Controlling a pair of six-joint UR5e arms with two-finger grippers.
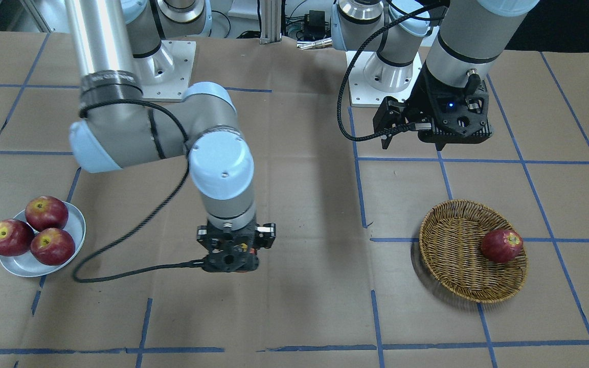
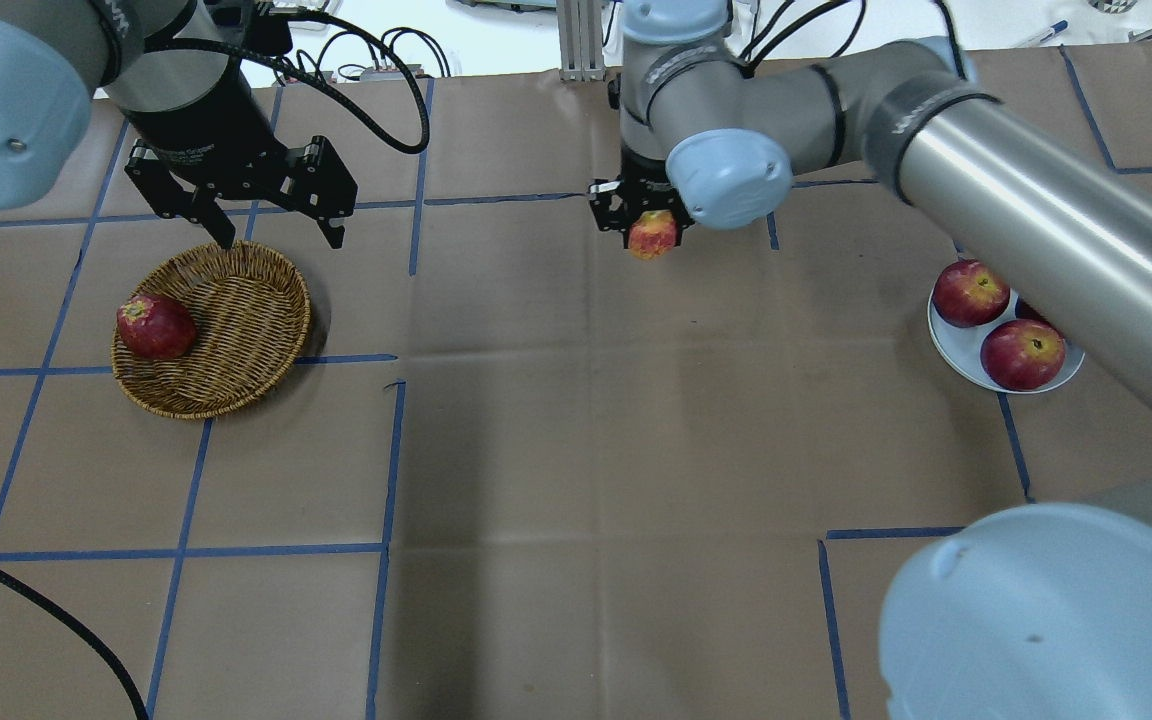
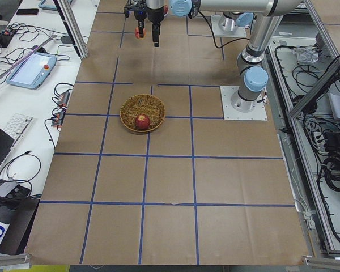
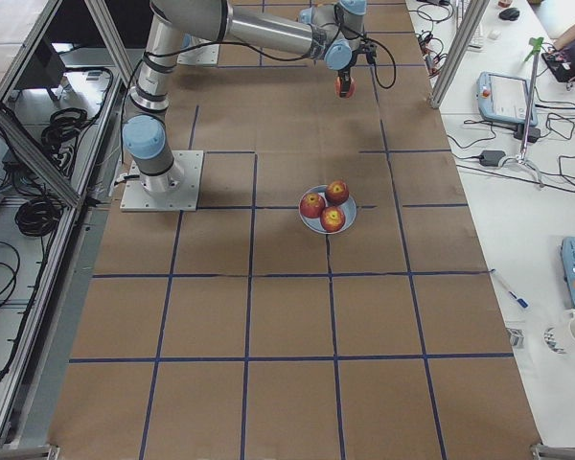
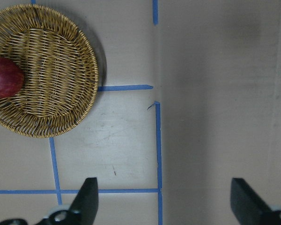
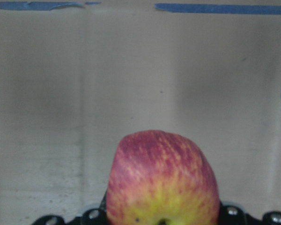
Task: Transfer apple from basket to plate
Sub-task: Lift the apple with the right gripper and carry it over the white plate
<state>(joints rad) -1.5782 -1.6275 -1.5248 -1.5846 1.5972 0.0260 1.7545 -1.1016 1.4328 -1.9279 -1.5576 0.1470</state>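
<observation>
My right gripper (image 2: 652,225) is shut on the apple (image 2: 652,236), a red one with a yellow-orange blush, and holds it above the bare table centre. The apple fills the lower middle of the right wrist view (image 6: 164,183). The wicker basket (image 2: 236,330) lies at the left and holds one dark red apple (image 2: 155,326). My left gripper (image 2: 281,238) is open and empty above the table beside the basket; its fingers (image 5: 86,199) frame bare table. The pale plate (image 2: 956,350) lies at the right, partly hidden by my right arm, with dark red apples (image 2: 1022,353) on it.
The table is brown paper with a blue tape grid (image 2: 391,450). In the front-facing view the plate (image 1: 77,225) carries three dark apples (image 1: 46,212). Both arm bases (image 1: 391,76) stand at the robot's side of the table. My right arm's long link (image 2: 1036,240) crosses over the plate.
</observation>
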